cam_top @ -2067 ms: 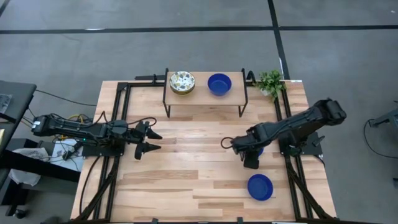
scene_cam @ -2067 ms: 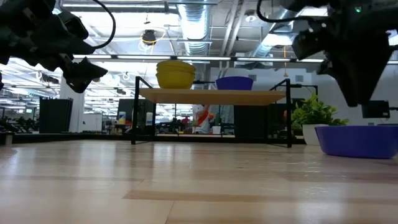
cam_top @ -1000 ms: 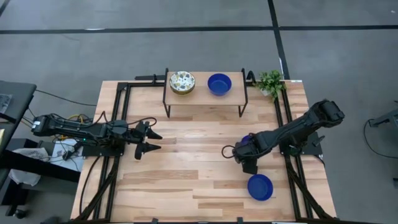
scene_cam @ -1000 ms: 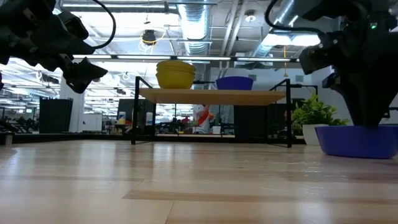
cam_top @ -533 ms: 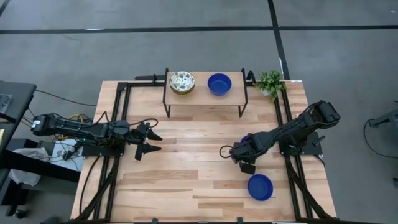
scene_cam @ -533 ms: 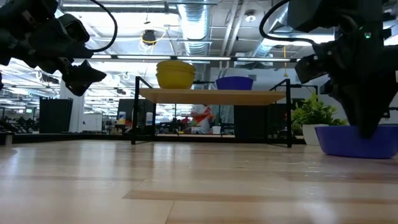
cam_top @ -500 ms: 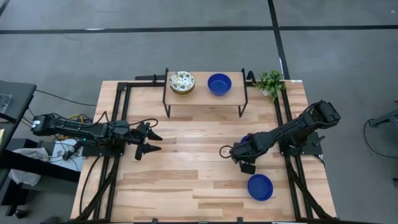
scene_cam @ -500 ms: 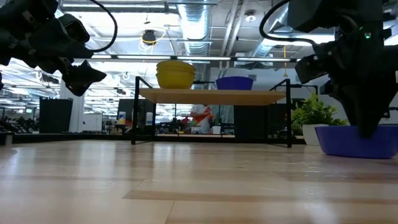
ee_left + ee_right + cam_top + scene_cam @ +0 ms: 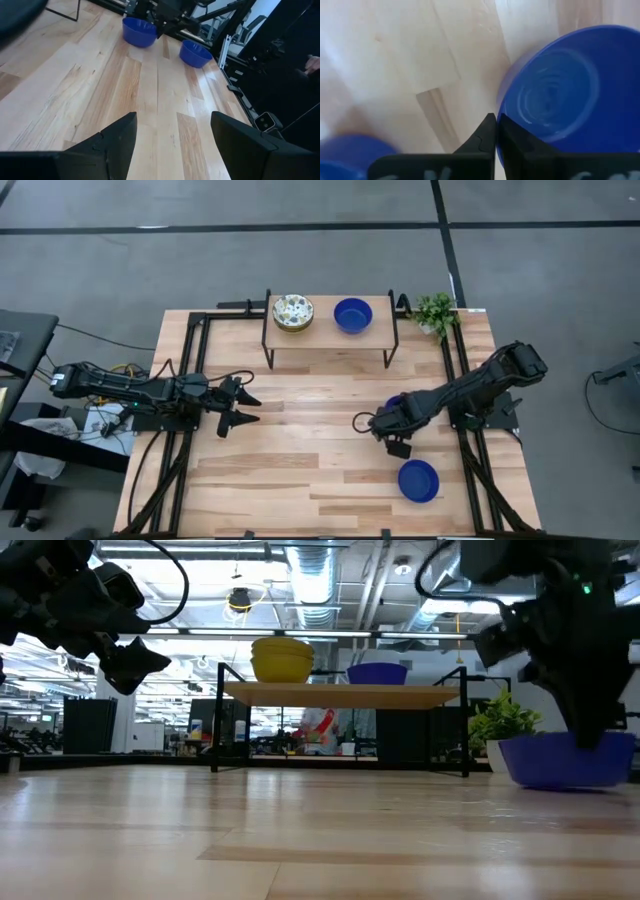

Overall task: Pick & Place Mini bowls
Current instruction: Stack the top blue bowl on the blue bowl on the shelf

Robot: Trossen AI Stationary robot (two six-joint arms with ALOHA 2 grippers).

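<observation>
While the left pincer [image 9: 240, 406] is hanging spread wide above the worktop's [image 9: 300, 450] left side, the right pincer [image 9: 495, 131] is pinching the rim of a blue bowl [image 9: 570, 95] on the right. Another blue bowl [image 9: 418, 480] is sitting near the front edge, and a patterned bowl [image 9: 293, 311] and third blue one [image 9: 352, 314] are sitting on the shelf [image 9: 325, 332].

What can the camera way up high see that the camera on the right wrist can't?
Only the high view shows the shelf with a floral bowl and a blue bowl on it, the plant, and the left hand open over the table's left side. Only the right wrist view shows the right hand pinching shut on the rim of the held blue bowl. Both show the wooden table and another blue bowl lying nearby.
</observation>
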